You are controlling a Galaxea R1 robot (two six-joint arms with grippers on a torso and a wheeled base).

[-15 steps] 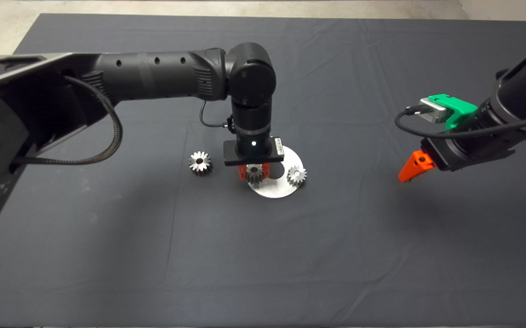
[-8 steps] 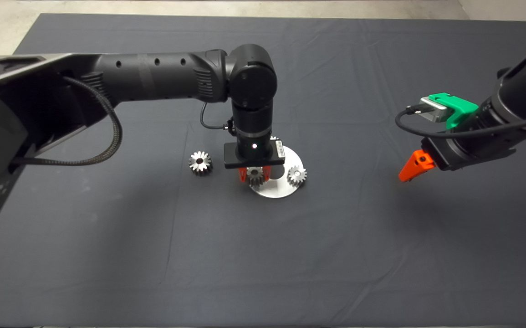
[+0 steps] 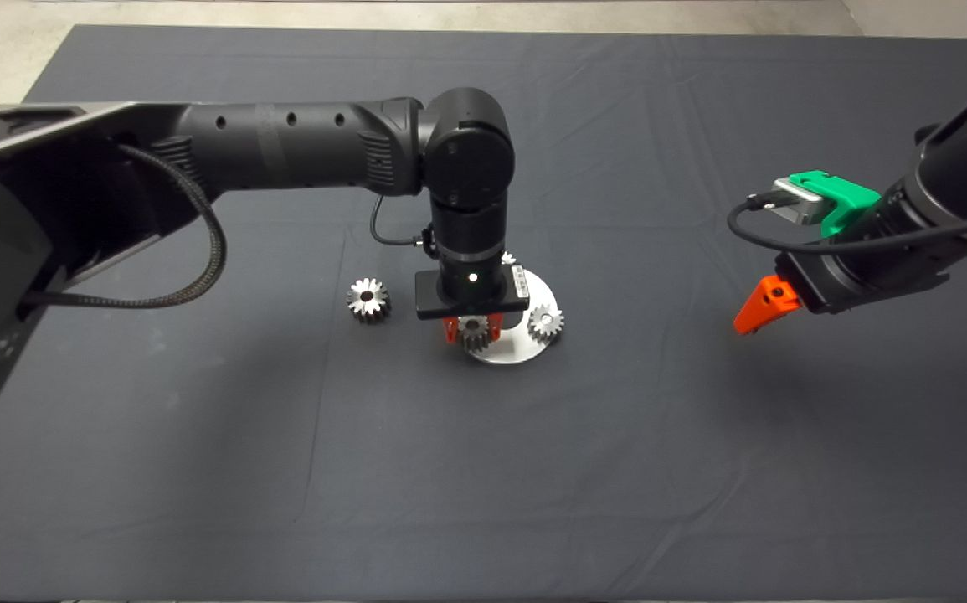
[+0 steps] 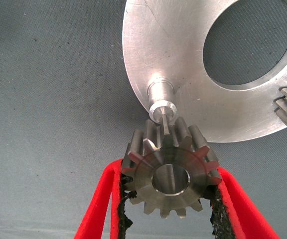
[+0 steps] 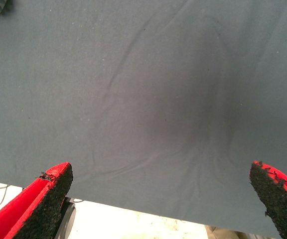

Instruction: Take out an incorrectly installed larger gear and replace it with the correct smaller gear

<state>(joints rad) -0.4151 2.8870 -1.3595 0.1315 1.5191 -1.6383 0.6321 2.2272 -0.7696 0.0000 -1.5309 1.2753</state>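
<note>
My left gripper [image 3: 473,332] is shut on a smaller gear [image 3: 474,328] and holds it over the near left edge of the round steel plate [image 3: 510,352]. In the left wrist view the gear [image 4: 171,177] sits between the red fingers [image 4: 101,199], just short of an upright bare peg [image 4: 162,99] on the plate [image 4: 183,45]. The larger gear [image 3: 367,299] lies on the mat, left of the plate. Another smaller gear [image 3: 545,322] stands on the plate's right side. My right gripper [image 3: 755,311] is open and empty, far to the right.
The plate has a large round hole [image 4: 250,42]. A bit of a third small gear [image 3: 508,258] shows behind the left wrist. The right wrist view shows mostly bare dark mat [image 5: 148,89] and its edge.
My left gripper with the small gear has shifted slightly toward the front and right, over the plate's edge. The right arm has not moved.
</note>
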